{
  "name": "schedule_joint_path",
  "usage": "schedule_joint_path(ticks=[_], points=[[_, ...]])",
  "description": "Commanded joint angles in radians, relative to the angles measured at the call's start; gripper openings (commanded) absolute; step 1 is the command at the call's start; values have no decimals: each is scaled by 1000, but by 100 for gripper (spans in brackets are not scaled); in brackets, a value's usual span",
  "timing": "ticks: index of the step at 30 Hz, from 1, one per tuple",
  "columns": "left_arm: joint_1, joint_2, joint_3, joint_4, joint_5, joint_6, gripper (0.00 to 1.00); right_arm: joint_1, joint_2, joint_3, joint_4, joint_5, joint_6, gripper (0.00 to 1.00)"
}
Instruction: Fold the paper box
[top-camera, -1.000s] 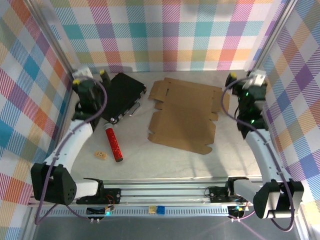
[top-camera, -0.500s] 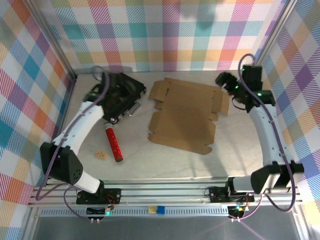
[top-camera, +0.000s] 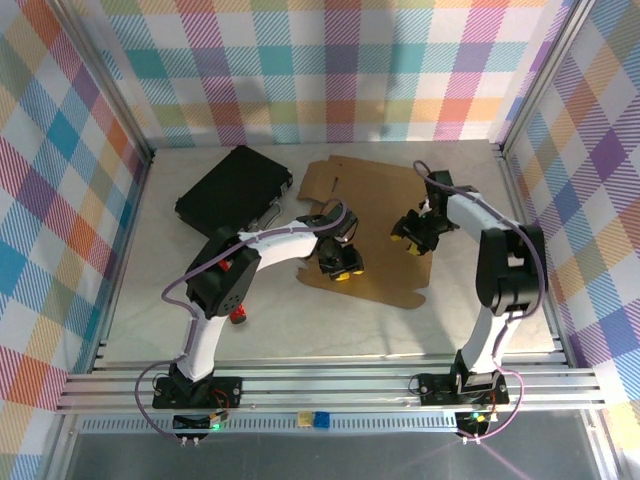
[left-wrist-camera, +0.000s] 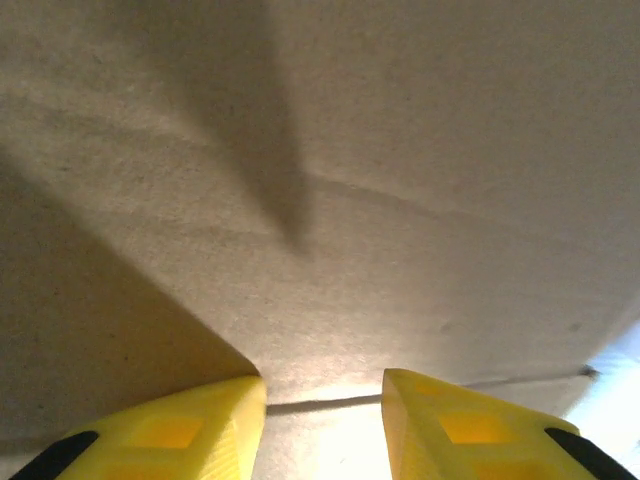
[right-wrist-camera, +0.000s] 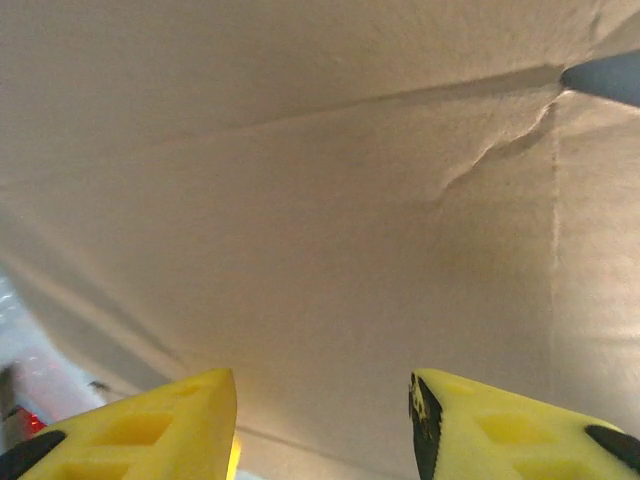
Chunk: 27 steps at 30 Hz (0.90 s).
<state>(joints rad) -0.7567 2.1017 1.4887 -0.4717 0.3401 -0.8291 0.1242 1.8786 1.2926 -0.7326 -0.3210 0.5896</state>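
The flat paper box (top-camera: 372, 205) lies toward the tabletop's (top-camera: 330, 325) far edge, with bare room along the near edge. The left gripper (top-camera: 340, 264) is over its near-left part and the right gripper (top-camera: 409, 238) by its right edge, both jaws half-parted and empty.

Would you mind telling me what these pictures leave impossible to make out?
Top view: whether the left hand or right hand touches the paper box; each hand covers its own contact spot.
Wrist views: the box's outline, cut off by the frame edges; the cardboard is too close.
Top view: a red item, mostly hidden behind the left arm.
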Motion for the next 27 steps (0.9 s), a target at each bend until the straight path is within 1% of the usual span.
schedule_joint_path(ticks=[1,4,7,13,17,20,22,24,27], points=[[0,3,6,18,9,-51,38,0,61,30,12,-39,0,48],[3,7,-18,18,11,-53,38,4,111,19,11,-62,17,45],[15,-8,-40,-4,-12,-44,37,8,105,-15,8,-53,34,46],[80,-30,-60,-64,-48,9,37,8,4,-195,47,-76,100,48],[123,-14,-38,-113,-79,59,37,10,-76,-343,131,-179,175,48],[153,-14,-5,-151,-116,82,37,20,-146,-389,137,-204,194,49],[163,-18,19,-172,-129,95,37,20,-187,-362,104,-208,157,52],[162,-32,47,-201,-145,108,37,19,-217,-262,28,-182,82,56],[146,-80,71,-216,-136,90,37,5,-235,-84,-96,-118,-19,60]])
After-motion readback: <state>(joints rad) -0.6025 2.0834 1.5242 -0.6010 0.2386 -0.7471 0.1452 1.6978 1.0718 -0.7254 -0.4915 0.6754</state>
